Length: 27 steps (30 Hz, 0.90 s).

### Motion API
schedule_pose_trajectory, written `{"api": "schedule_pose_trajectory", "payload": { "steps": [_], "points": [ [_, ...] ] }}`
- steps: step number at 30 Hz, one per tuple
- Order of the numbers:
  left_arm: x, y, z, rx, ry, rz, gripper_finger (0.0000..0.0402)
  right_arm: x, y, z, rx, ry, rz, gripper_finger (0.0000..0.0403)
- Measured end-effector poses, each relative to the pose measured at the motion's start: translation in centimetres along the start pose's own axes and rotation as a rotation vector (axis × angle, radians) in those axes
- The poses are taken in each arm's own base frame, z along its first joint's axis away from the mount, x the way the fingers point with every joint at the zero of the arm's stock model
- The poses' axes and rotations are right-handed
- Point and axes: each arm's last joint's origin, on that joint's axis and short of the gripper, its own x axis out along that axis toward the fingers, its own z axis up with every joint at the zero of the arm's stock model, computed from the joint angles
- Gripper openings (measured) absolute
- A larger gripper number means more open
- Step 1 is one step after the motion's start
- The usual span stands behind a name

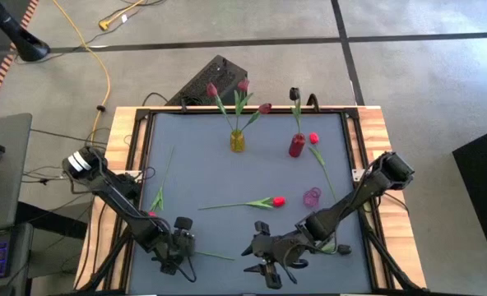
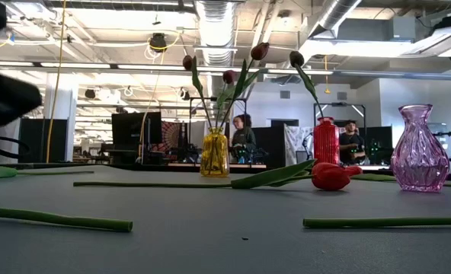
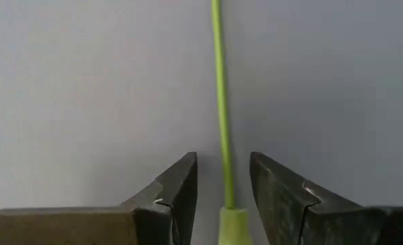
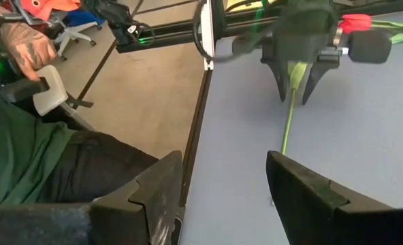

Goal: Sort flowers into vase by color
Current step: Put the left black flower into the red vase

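A green flower stem (image 3: 220,102) lies flat on the grey table near its front edge. My left gripper (image 3: 223,178) points down over it, open, one finger on each side of the stem (image 1: 215,256), touching nothing; the right wrist view shows this gripper (image 4: 293,85) too. My right gripper (image 1: 257,252) hovers open and empty just right of that stem. A yellow vase (image 1: 238,141) holds maroon tulips, and a red vase (image 1: 297,146) holds a black one. The pink vase (image 1: 312,197) stands empty. A red tulip (image 1: 252,203) lies mid-table.
More flowers lie loose: one at the left (image 1: 161,185), one by the red vase (image 1: 320,163), a stem at the right front (image 2: 385,222). A black frame (image 1: 373,131) rims the table. A person's hand (image 4: 26,46) shows beyond the table edge.
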Motion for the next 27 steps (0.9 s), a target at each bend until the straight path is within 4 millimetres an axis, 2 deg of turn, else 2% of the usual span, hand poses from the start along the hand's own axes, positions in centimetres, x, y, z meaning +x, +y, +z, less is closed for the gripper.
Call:
{"api": "schedule_pose_trajectory", "payload": {
  "steps": [6, 9, 13, 17, 21, 27],
  "points": [
    [0.8, -0.1, -0.3, 0.007, 0.042, 0.005, 0.0116, 0.0, 0.0, 0.0, 0.000, 0.002, -0.003, 0.0239],
    [0.5, 0.0, -0.3, 0.009, 0.041, 0.013, 0.0083, 0.0, -0.2, 0.0, 0.001, 0.003, -0.007, 0.0239],
    [-0.1, 0.4, -0.3, 0.007, 0.040, 0.022, 0.0015, 0.1, -0.4, 0.1, 0.004, 0.001, -0.012, 0.0239],
    [-0.6, 1.1, 0.1, -0.046, 0.034, 0.026, 0.0005, 0.1, -0.6, 0.2, 0.003, 0.000, -0.017, 0.0239],
    [-1.4, 2.6, 1.1, -0.179, -0.001, 0.031, 0.0002, 0.2, -0.9, 0.4, -0.121, -0.012, -0.052, 0.0239],
    [-2.6, 6.0, 3.9, -0.464, -0.058, 0.004, 0.0002, 0.3, -2.0, 0.9, -0.408, -0.039, -0.197, 0.0239]
  ]
}}
